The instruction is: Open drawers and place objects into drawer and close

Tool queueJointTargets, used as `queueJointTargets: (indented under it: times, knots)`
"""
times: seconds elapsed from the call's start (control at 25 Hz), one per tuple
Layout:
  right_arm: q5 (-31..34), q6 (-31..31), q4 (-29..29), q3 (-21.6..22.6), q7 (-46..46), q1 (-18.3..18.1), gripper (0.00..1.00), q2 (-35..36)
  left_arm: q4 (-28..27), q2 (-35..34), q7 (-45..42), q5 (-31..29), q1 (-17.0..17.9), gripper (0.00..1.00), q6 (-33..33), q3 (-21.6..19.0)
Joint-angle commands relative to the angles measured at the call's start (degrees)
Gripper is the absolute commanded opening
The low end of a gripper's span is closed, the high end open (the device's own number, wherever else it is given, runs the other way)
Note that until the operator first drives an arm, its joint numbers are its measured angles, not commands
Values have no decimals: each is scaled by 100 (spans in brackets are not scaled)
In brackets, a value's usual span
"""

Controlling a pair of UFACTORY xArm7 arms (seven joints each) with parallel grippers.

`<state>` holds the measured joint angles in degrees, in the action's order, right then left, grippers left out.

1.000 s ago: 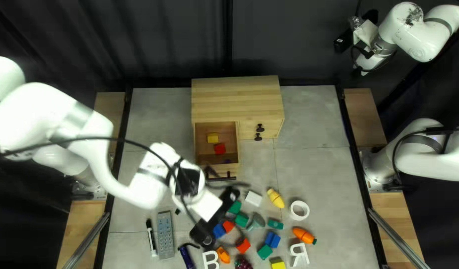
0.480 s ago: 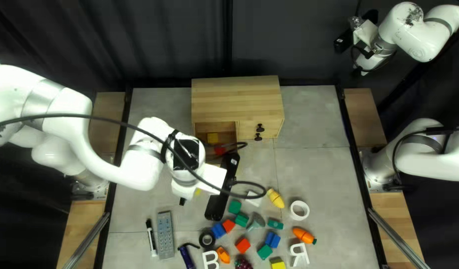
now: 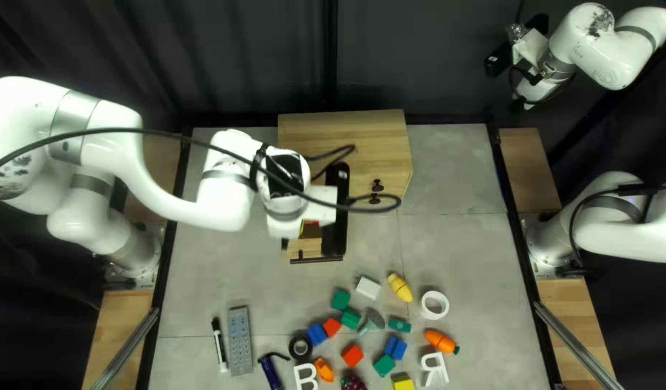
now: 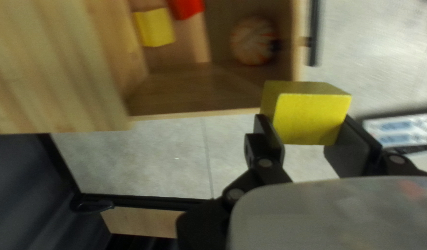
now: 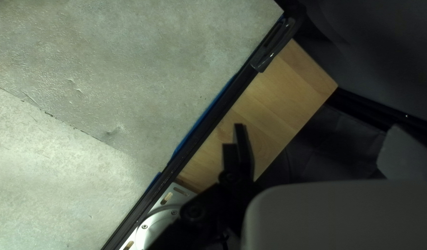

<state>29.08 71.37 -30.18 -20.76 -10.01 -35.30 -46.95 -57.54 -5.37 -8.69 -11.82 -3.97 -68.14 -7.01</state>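
Note:
My left gripper (image 3: 285,244), mostly hidden by its arm, is over the open drawer (image 3: 316,250) of the wooden cabinet (image 3: 344,137). Seen from the left wrist, the left gripper (image 4: 308,127) is shut on a yellow block (image 4: 310,115), near the drawer's side wall (image 4: 199,114). Inside the drawer lie another yellow block (image 4: 155,28), a red block (image 4: 186,6) and a round striped object (image 4: 254,40). Off at the top right, my right gripper (image 3: 521,105) is away from the cabinet; from its wrist, the right gripper (image 5: 315,143) stands open and holds nothing.
Closed drawers with dark knobs (image 3: 377,185) are beside the open one. Loose toys and blocks lie on the near table, including a white block (image 3: 367,288), a white ring (image 3: 435,305) and an orange carrot (image 3: 441,341). A remote (image 3: 240,341) lies by a marker (image 3: 220,345).
My left arm has swung from the near objects up to the cabinet, the yellow block in its gripper, and now covers much of the drawer. A black tape roll has come fully into sight. The right arm is still.

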Motion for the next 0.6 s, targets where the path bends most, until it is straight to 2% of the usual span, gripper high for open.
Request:
queueJointTargets:
  times: [0.04,0.08,0.12,0.16,0.2,0.4,0.6]
  knots:
    - [0,0,0,0,0,0,100,0,-135,132,-62,-134,-71,0,-5,56]
    - [0,0,0,0,0,0,100,0,-92,114,-55,-148,-80,0,59,67]
    - [0,0,0,0,0,0,100,0,-50,89,-59,-159,-79,12,108,65]
    - [0,0,0,0,0,0,100,0,2,59,-61,-167,-74,76,180,62]
    - [0,0,0,0,0,0,100,0,67,26,-58,-168,-67,100,257,56]
    - [0,0,0,0,0,0,100,0,251,-157,51,-108,51,100,379,-43]
    - [0,0,0,0,0,0,100,0,-7,-188,265,-31,345,100,-52,-327]
